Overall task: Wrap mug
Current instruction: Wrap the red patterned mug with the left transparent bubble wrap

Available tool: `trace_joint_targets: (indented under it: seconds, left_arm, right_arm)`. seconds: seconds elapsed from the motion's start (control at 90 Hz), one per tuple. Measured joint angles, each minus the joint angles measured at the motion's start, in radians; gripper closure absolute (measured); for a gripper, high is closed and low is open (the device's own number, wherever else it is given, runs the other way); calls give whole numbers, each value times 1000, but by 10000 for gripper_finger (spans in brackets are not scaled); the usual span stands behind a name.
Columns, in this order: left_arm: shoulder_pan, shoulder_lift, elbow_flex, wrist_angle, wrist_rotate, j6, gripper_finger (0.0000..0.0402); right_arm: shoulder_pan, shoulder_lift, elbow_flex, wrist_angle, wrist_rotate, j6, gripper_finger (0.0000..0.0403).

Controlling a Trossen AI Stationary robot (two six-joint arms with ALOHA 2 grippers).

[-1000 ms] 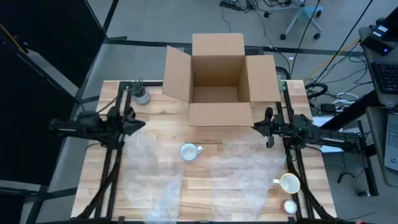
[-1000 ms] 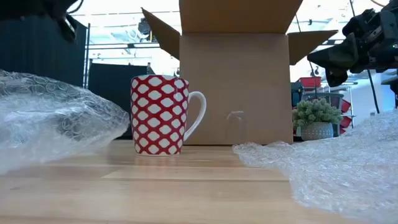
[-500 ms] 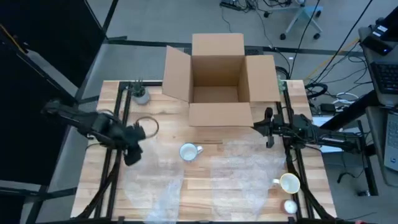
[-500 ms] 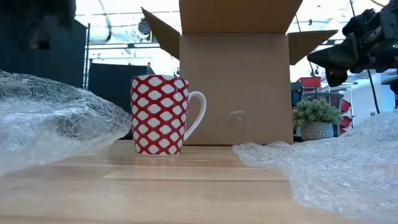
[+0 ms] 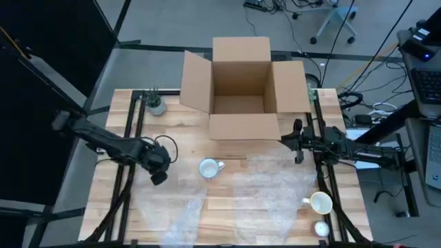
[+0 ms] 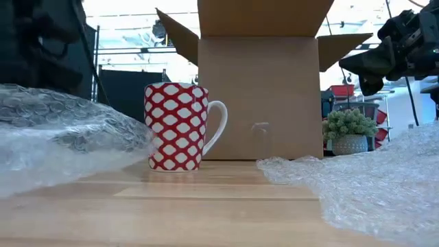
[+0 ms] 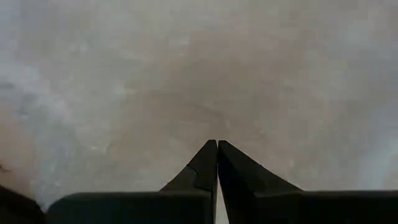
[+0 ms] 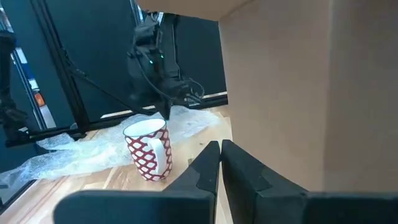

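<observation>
The left gripper (image 5: 159,177), fingers pressed together, hangs low over the clear bubble wrap sheet (image 5: 165,200), beside the red-and-white patterned ceramic mug (image 5: 209,168). The right gripper (image 5: 297,141), also closed on nothing, waits near the open brown cardboard box (image 5: 242,93).

A robotics lab or workshop: a wooden table (image 5: 227,196) framed by black metal rails, an office chair (image 5: 335,21) and loose cables (image 5: 275,7) on the grey floor, and a desk with a keyboard (image 5: 426,86) alongside.

Bare counter (image 5: 227,193) lay open in front of the mug (image 5: 209,168). Bubble wrap (image 5: 272,186) covered the approaches on both sides, and the open box (image 5: 241,96) blocked the far side.
</observation>
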Motion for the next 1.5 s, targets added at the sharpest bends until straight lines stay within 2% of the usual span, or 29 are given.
trace_joint_targets:
  seconds: [0.233,0.467,0.867,0.967,1.111,1.211,1.289,1.389,1.5]
  left_arm:
    - [160,83,-6,102,-177,132,401]
    - [326,167,-11,260,-217,375,401]
    - [604,189,-14,409,-244,617,401]
    - [636,189,-15,438,-238,630,401]
    - [642,189,-14,438,-231,630,401]
    - [641,189,-13,438,-230,630,401]
    - [641,189,-13,438,-229,628,401]
    - [641,189,-13,438,-223,627,401]
    - [641,189,-12,440,-205,627,402]
  right_arm:
    - [0,0,0,0,0,0,399]
    - [0,0,0,0,0,-2,399]
    - [0,0,0,1,0,-44,399]
    - [0,0,0,18,0,-14,399]
    - [0,0,0,113,1,283,399]
    - [0,3,0,172,72,356,399]
    - [8,17,0,221,59,403,399]
    - [69,85,0,321,41,442,399]
    - [189,244,11,471,109,399,401]
